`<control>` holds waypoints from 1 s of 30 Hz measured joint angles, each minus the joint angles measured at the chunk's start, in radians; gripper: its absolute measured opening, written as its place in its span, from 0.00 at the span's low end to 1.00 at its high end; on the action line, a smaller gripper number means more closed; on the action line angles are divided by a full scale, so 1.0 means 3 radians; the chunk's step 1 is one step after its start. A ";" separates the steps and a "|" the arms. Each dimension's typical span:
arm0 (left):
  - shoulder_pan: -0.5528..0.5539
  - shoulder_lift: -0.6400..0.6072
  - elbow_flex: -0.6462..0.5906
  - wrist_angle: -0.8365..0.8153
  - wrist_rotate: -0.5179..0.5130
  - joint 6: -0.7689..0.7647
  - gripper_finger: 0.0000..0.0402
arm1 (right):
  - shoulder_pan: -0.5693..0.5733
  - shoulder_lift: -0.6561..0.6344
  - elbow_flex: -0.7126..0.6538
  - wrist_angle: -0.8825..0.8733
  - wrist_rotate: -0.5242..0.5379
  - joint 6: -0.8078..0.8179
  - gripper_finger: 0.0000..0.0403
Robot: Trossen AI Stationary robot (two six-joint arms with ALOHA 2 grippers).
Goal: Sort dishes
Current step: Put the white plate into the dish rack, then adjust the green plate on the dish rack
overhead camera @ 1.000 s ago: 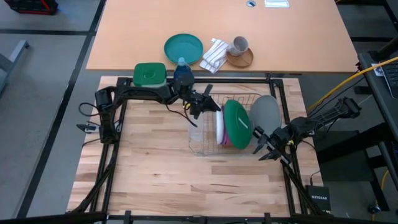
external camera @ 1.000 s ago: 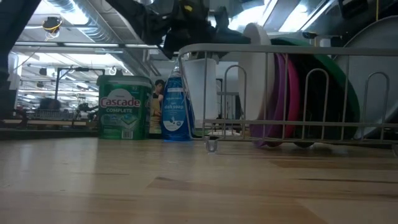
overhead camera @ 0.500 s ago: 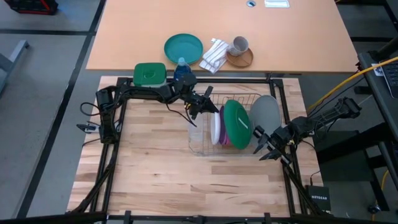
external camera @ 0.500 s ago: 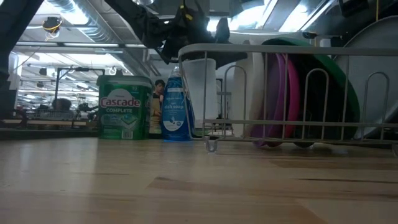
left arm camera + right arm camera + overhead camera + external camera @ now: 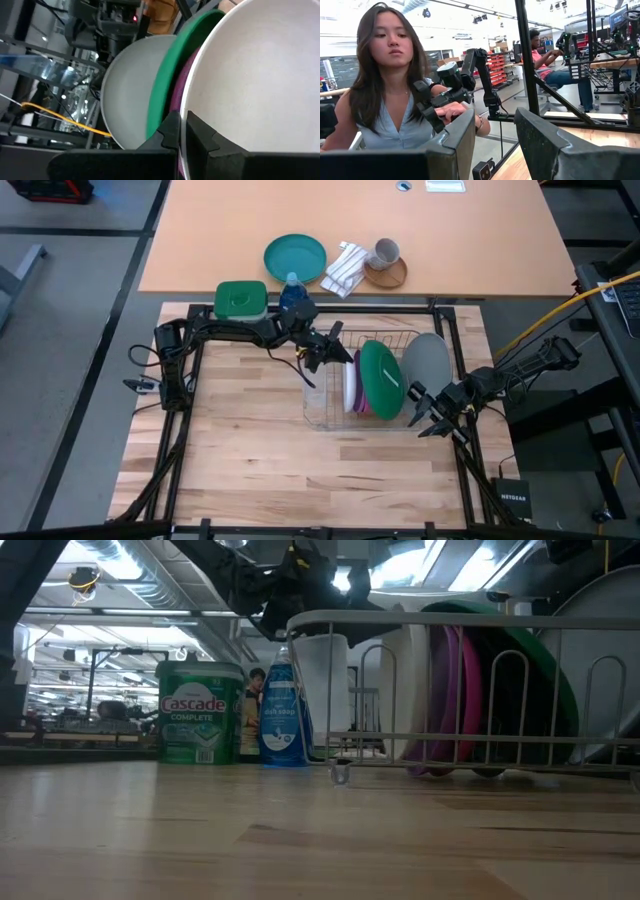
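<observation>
High view: the left gripper [image 5: 335, 358] sits at the left end of the wire dish rack [image 5: 318, 412], closed on the rim of the white plate [image 5: 347, 385]. Beside it stand the magenta plate [image 5: 354, 390], green plate [image 5: 380, 379] and light grey plate [image 5: 428, 363], all on edge. The right gripper [image 5: 424, 412], fingers parted and empty, waits at the rack's right end.

Low view: rack wires cross the upright plates; a detergent tub [image 5: 200, 712] and soap bottle [image 5: 284, 710] stand behind.

Left wrist view: fingers [image 5: 170, 133] pinch the white plate's rim.

Right wrist view: spread fingers [image 5: 540, 137] frame a seated person [image 5: 390, 80].
</observation>
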 joint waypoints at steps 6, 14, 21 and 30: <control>-0.0001 0.0000 0.0001 -0.0301 -0.0134 0.0029 0.00 | 0.0000 0.0001 0.0001 0.0000 0.0000 0.0000 0.37; -0.0032 -0.0011 0.0008 -0.0385 -0.0153 -0.0076 0.03 | 0.0000 0.0001 0.0003 0.0001 0.0000 0.0000 0.37; -0.0093 -0.0010 0.0005 -0.0388 -0.0334 -0.0616 0.16 | 0.0000 0.0000 0.0003 0.0001 0.0000 0.0000 0.37; -0.0151 -0.0017 0.0000 -0.0399 -0.0458 -0.0702 0.31 | 0.0000 0.0001 0.0003 0.0027 0.0000 0.0000 0.37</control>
